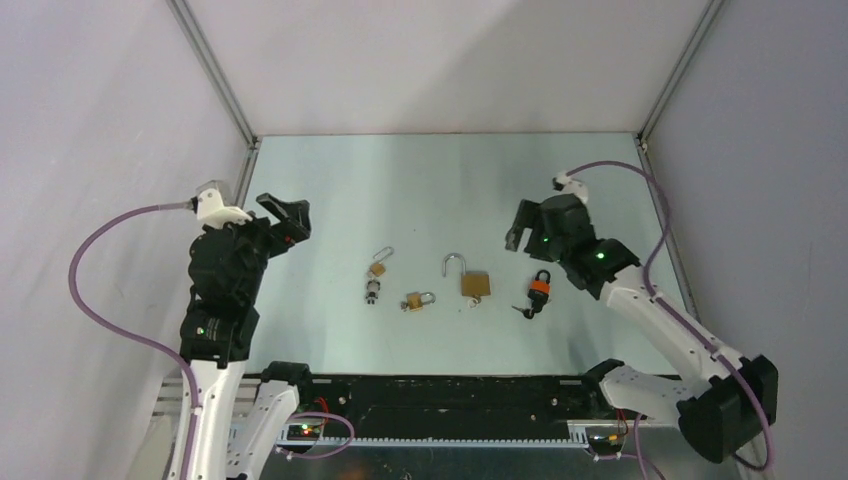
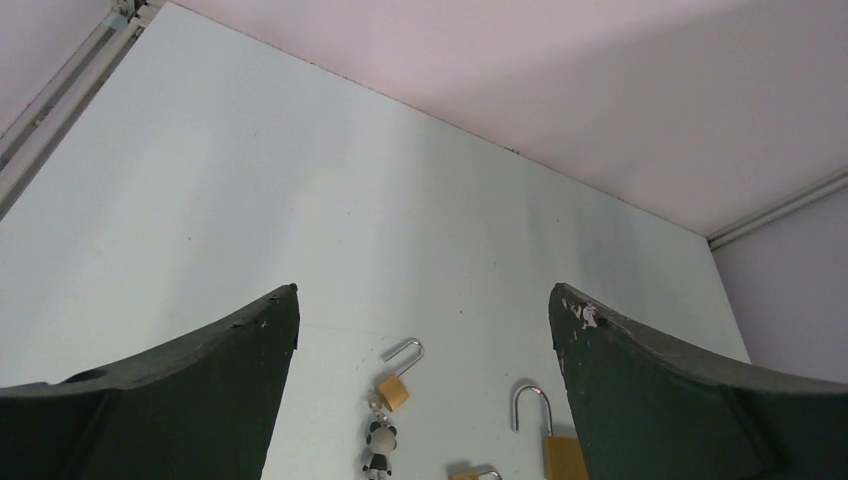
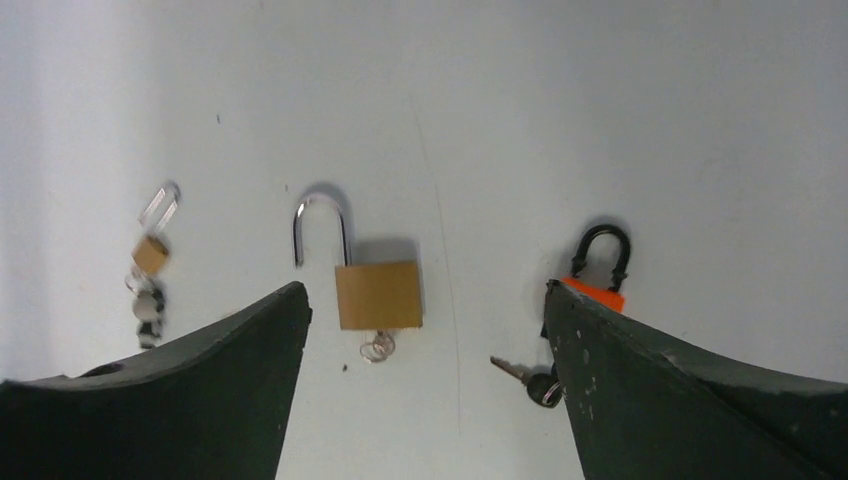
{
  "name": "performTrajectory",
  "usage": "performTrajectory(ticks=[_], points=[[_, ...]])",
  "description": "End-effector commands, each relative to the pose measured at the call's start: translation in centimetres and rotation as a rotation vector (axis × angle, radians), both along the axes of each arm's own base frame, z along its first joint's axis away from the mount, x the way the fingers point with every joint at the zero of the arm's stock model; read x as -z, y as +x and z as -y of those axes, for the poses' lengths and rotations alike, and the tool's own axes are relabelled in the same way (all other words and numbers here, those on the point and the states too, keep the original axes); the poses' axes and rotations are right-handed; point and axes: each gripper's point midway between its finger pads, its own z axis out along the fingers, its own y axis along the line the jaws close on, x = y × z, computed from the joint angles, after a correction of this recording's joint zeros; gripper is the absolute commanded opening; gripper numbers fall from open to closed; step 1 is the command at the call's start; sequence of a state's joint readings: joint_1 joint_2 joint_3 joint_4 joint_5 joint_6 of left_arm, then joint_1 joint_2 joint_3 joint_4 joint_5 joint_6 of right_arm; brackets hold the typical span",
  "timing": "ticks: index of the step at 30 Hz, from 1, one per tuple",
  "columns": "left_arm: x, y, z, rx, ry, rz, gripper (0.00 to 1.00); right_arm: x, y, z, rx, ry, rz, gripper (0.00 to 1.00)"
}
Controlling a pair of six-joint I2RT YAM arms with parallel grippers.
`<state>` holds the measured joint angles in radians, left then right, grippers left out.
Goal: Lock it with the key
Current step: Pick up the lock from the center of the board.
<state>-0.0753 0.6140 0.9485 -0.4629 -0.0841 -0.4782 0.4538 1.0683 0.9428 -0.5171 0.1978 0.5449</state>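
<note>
From above, both my arms hang raised over the table [image 1: 330, 180], my left gripper [image 1: 292, 222] and right gripper [image 1: 518, 226] spread wide and holding nothing, the brass padlock [image 1: 474, 283] lying at seven o'clock from the right one. My left wrist camera looks forward past parted fingers [image 2: 200, 385], that padlock low at five o'clock. My right wrist camera has it nearly centred, shackle [image 3: 320, 225] swung open at eleven, key ring [image 3: 377, 346] at six, so I judge I should pin the body, press the shackle home, then twist squarely at the ring.
</note>
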Motion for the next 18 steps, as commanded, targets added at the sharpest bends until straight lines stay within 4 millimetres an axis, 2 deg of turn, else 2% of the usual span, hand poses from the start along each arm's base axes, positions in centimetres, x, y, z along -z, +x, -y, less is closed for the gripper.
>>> performTrajectory(ticks=[1,4,6,10,14,18], points=[[0.8,0.1,0.3,0.031,0.028,0.001,0.98,1.3,-0.4,-1.9,0.037,-0.098,-0.018,0.97],[1.0,-0.3,2.8,0.188,0.051,0.000,0.98,3.0,-1.0,-3.5,0.036,-0.123,-0.055,0.99],[1.4,-0.4,3.5,0.231,0.061,-0.006,0.98,4.4,-1.5,-4.5,0.035,-0.137,-0.086,1.00],[2.5,-0.2,3.2,0.211,0.059,-0.030,0.98,7.5,-1.3,-6.8,0.006,-0.190,-0.144,1.00],[3.4,0.0,3.3,0.221,0.055,-0.054,0.98,9.5,-0.6,-8.9,-0.078,-0.245,-0.184,1.00],[4.0,0.2,3.3,0.222,0.057,-0.072,0.98,11.9,-0.3,-10.2,-0.121,-0.302,-0.253,1.00]])
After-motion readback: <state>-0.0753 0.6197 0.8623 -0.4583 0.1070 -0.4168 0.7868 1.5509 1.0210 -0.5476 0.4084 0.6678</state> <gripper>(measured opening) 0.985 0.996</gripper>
